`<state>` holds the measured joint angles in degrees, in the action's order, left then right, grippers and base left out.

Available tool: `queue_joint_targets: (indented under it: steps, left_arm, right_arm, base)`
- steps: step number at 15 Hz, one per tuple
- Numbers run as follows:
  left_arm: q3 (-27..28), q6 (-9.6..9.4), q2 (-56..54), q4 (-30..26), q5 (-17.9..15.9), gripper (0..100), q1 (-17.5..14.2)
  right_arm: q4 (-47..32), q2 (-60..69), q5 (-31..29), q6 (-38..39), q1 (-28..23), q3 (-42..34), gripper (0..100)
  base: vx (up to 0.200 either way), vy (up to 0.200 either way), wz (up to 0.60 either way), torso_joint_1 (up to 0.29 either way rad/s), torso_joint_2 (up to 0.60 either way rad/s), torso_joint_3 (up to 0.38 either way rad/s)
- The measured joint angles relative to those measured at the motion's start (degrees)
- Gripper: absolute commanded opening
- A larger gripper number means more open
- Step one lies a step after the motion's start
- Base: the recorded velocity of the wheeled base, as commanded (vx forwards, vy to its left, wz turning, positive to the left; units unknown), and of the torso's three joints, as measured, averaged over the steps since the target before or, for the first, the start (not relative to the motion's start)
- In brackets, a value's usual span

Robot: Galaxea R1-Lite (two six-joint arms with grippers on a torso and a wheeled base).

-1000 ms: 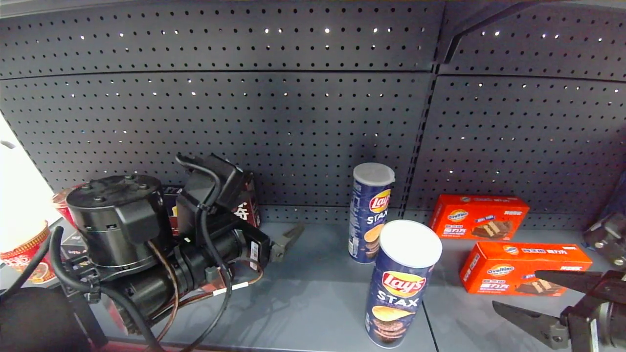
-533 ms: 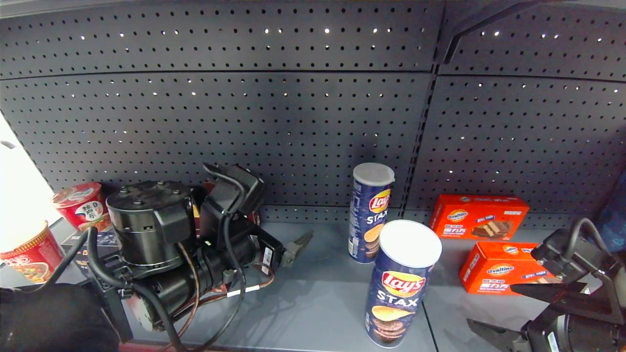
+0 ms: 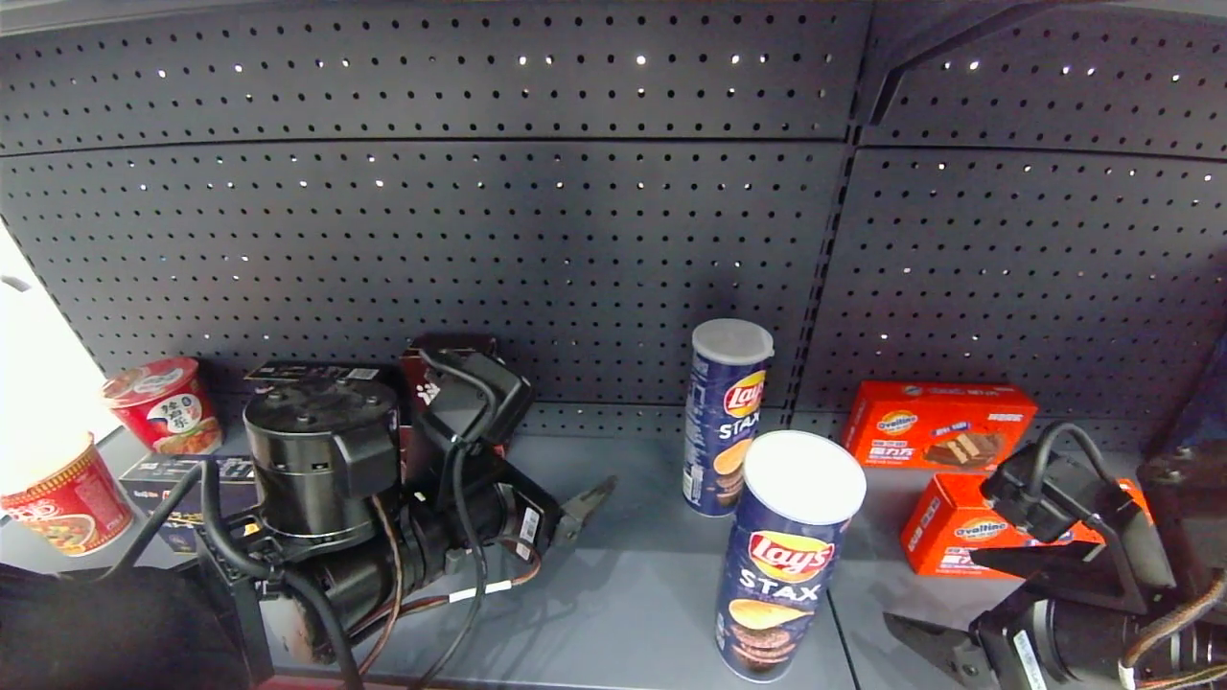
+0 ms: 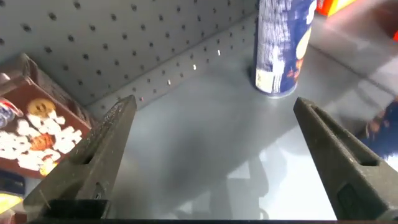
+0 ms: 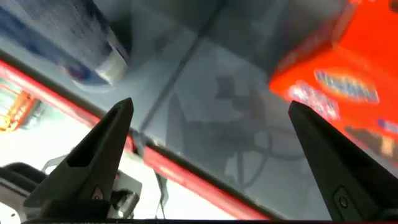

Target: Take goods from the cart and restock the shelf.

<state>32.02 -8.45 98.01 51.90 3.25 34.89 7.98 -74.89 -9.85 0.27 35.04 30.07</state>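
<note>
Two blue chip cans stand on the grey shelf [image 3: 623, 594]: one at the back [image 3: 726, 417], one nearer the front edge [image 3: 786, 556]. My left gripper [image 3: 580, 503] lies low over the shelf to the left of the cans. It is open with nothing between its fingers, and from the wrist it [image 4: 211, 149] faces the back can [image 4: 280, 43]. My right gripper [image 3: 944, 589] is open and empty at the shelf's front right, just right of the front can. Seen from the wrist, it [image 5: 211, 155] hangs over the shelf's red front edge [image 5: 186, 168].
Two orange boxes lie at the right, one at the back [image 3: 935, 425], one nearer [image 3: 959, 527] and partly hidden by my right arm. A brown box [image 3: 451, 350] and a dark flat box [image 3: 173, 474] sit behind my left arm. Two red noodle cups [image 3: 158, 407] [image 3: 57, 489] stand far left.
My left arm has shifted right, uncovering a noodle cup and boxes behind it. My right arm has come in leftward and lower, now covering part of the nearer orange box.
</note>
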Motion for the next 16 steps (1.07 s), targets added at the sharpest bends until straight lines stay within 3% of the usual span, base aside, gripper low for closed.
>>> queue_joint_targets:
  steps: [7, 16]
  left_arm:
    - [-1.18, -0.59, -0.44, 0.02, -0.06, 100, -0.17]
    - [-0.48, -0.99, -0.33, 0.22, -0.13, 100, -0.66]
  right_arm:
    - [1.58, -5.84, -1.17, -0.06, 3.24, 3.63, 100]
    - [1.8, -10.03, -0.71, -0.17, 3.08, 4.77, 100]
  base:
    - [0.0, 0.0, 0.0, 0.0, 0.0, 0.0]
    - [0.0, 0.0, 0.0, 0.0, 0.0, 0.0]
